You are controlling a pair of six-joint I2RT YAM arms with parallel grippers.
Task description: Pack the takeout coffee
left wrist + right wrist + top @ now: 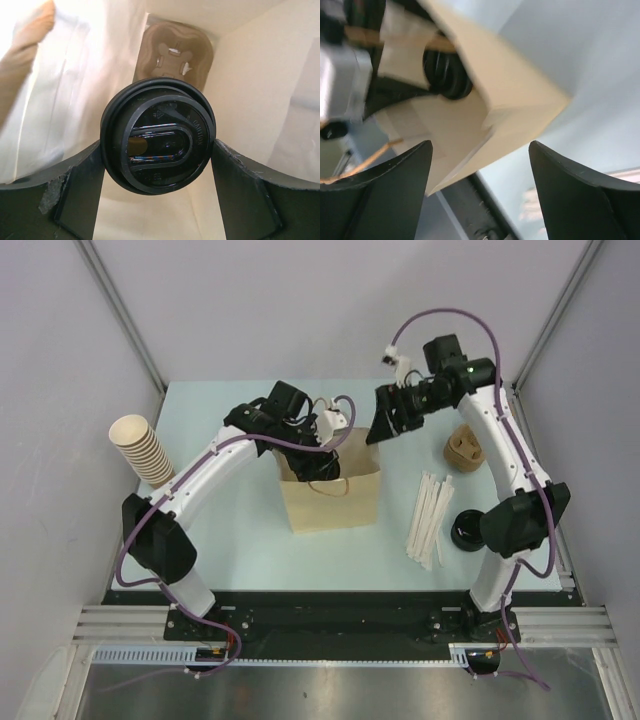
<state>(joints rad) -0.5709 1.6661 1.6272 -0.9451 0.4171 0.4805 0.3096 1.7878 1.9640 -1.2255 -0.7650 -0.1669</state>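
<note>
A tan paper bag (330, 495) stands open in the middle of the table. My left gripper (322, 445) reaches down into it. In the left wrist view this gripper (157, 150) is shut on a stack of black lids. Below it, on the bag's floor, lies a brown moulded-pulp carrier tray (174, 52). My right gripper (383, 427) is open and empty just right of the bag's top rim. In the right wrist view (480, 150) the bag's corner (510, 95) is in front of it.
A tall stack of nested tan cups (142, 448) lies at the far left. A second brown pulp carrier (462, 448) sits at the right. White wrapped straws (428, 515) and black lids (466, 531) lie right of the bag.
</note>
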